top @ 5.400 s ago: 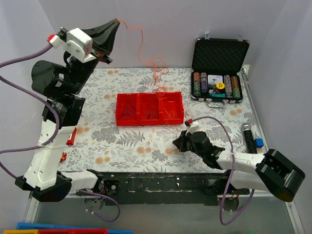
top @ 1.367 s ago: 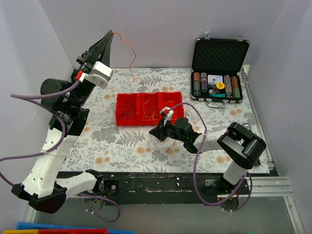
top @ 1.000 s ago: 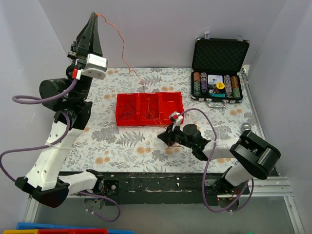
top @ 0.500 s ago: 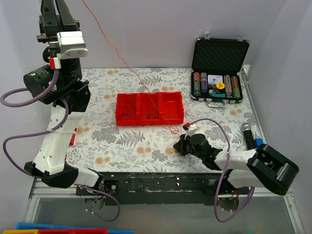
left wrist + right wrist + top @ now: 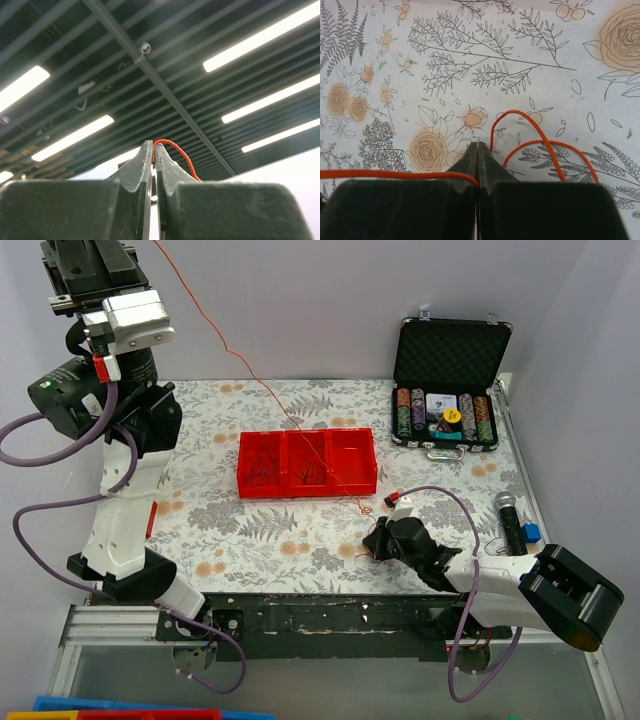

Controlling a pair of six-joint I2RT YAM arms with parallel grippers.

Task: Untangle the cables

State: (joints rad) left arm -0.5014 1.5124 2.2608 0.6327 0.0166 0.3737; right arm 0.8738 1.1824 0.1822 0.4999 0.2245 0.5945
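Tightly strung wire risks slipping or snagging

By the near edge of the table [image 5: 250, 530], the right claw [image 5: 477, 146] is closed on a red-orange cable [image 5: 225, 350], pinning its looped end low. Beyond, it passes over the red tray [image 5: 300, 490], where the other cables [image 5: 262, 470] lie. High above the far left corner, the left claw [image 5: 154, 150] pinches its other end. More pull could slip either grip, or hook tray strands.

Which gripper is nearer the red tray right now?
Right. The right gripper sits low just in front of the red tray, near its right end. The left gripper is raised high at the far left, well away. Both pinch the orange cable.
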